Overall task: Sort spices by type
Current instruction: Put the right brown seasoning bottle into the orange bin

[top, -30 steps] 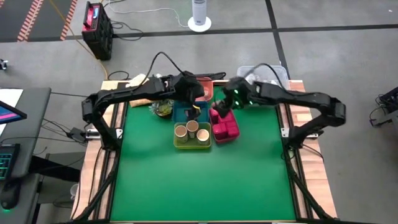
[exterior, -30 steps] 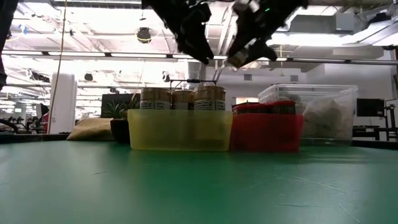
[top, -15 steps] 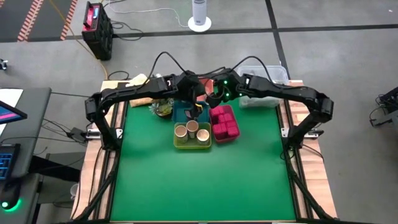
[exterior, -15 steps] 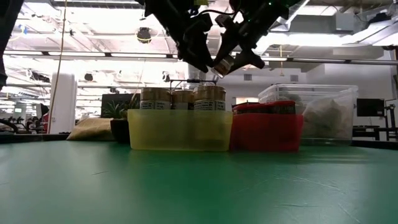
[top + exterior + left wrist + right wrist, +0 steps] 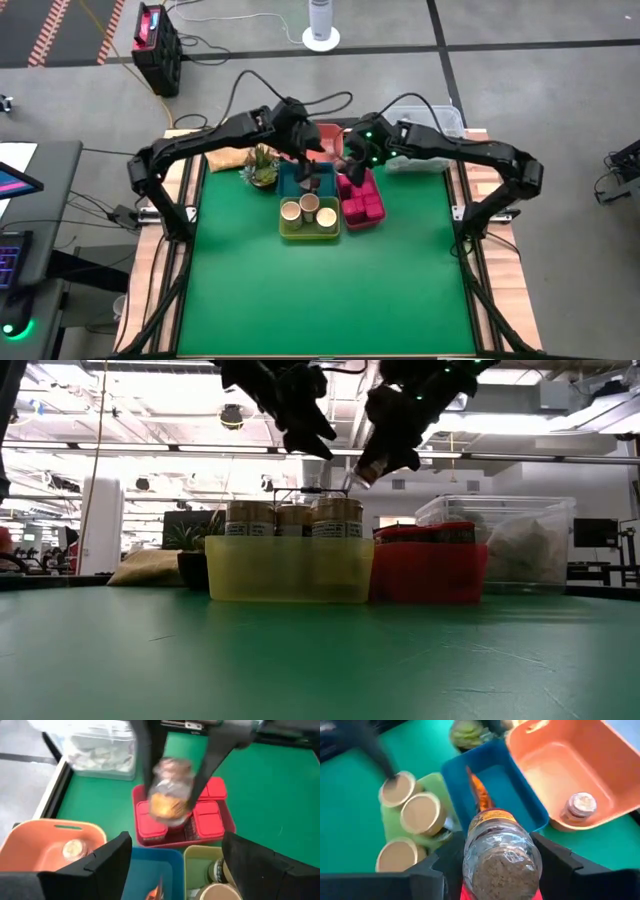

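Since half a second ago the left gripper has stayed in nearly the same place, its fingers spread and holding nothing above the blue tray. The right gripper has slid over the far end of the red tray and pinches a clear spice bottle by its sides. That bottle hangs tilted, its long axis slanting, base toward the right wrist camera and cap end lower. It carries a yellow-orange label whose print I cannot read.

Three tan jars stand upright in the yellow tray, nearest the front edge. Red-lidded spice containers stand upright in the red tray beside it. An orange tray toward the far edge holds one small jar upright. A potted plant sits left of the blue tray.
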### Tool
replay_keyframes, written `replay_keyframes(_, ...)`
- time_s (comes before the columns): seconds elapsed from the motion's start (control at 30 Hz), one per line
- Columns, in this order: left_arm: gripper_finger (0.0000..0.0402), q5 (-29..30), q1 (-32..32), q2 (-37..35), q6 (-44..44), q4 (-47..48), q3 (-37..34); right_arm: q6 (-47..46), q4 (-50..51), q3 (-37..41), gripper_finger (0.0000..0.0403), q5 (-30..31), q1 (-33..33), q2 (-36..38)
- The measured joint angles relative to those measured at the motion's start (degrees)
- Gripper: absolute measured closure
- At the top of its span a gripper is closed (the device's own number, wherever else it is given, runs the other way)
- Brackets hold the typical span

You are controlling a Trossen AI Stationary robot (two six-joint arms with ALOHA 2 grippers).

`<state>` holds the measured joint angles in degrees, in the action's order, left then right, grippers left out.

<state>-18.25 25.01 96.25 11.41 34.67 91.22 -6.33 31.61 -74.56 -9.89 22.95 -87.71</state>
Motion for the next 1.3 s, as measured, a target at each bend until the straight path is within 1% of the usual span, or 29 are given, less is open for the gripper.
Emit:
replay_keyframes(0.1,0.0109,0.0,0.8,-0.4,-0.1,1.0,0.0,1.5,-3.6,2.5,0.019,-3.7,1.0,2.8)
replay_keyframes(0.17,0.0109,0.6,0.8,-0.4,0.1,1.1,0.0,-1.0,-7.2,3.5,0.019,-4.7,1.9,4.1)
replay_keyframes(0.23,0.0109,2.4,0.0,-0.4,0.2,0.7,0.0,-4.4,-10.5,4.1,0.019,-7.3,3.0,4.4)
replay_keyframes(0.3,0.0109,5.7,-0.9,-0.4,1.2,-0.9,0.0,-7.4,-12.9,4.3,0.019,-9.5,3.7,3.8)
replay_keyframes(0.4,0.0107,9.6,-2.1,-0.4,4.1,-3.9,0.0,-10.7,-14.7,4.4,0.019,-9.8,3.8,2.8)
replay_keyframes(0.47,0.0103,10.1,-2.4,-0.5,5.5,-4.7,0.0,-12.6,-15.9,4.4,0.019,-11.0,3.8,2.3)
replay_keyframes(0.57,0.0095,10.2,-2.6,-0.3,5.9,-4.8,0.0,-14.6,-16.0,4.4,0.019,-11.1,3.8,2.3)
replay_keyframes(0.67,0.0089,9.8,-2.7,0.4,5.8,-5.8,0.0,-14.7,-17.7,4.4,0.019,-11.1,3.8,2.2)
replay_keyframes(0.8,0.0083,8.4,-2.8,0.3,8.1,-6.5,0.0,-14.8,-18.7,4.4,0.019,-11.3,4.2,2.2)
replay_keyframes(1.2,0.0084,9.6,-2.9,0.4,13.0,-7.5,-0.6,-17.0,-21.9,4.4,0.019,-13.7,4.4,2.2)
replay_keyframes(1.3,0.0095,9.6,-2.9,0.4,14.9,-7.3,-0.6,-16.8,-22.4,4.4,0.019,-14.3,4.3,2.2)
